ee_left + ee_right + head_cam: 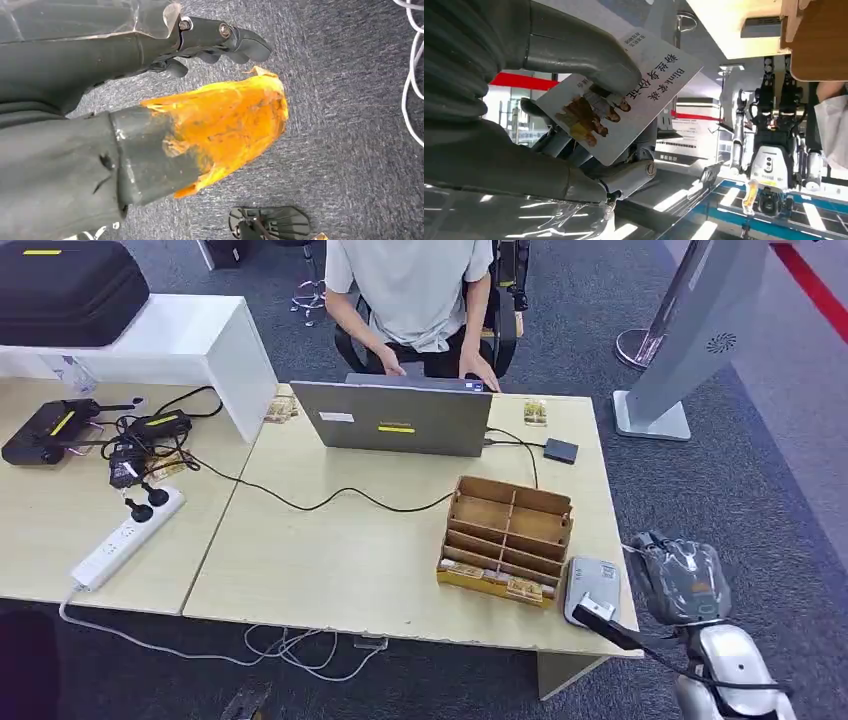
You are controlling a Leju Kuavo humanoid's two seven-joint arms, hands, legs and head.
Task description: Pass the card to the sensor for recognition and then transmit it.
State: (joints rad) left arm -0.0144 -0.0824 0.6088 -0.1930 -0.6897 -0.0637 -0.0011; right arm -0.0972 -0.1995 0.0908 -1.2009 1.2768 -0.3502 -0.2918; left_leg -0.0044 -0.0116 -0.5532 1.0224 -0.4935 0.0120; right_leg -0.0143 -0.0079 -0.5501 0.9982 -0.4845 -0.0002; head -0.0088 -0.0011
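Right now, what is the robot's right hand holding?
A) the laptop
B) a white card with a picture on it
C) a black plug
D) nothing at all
B: in the right wrist view the right hand pinches a white card with printed writing and a picture, thumb on top and fingers beneath, while the laptop sits on the table.

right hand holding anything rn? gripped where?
Yes. The right hand pinches the card, thumb pressed on its printed face near one edge, fingers behind it. The rest of the card sticks out free.
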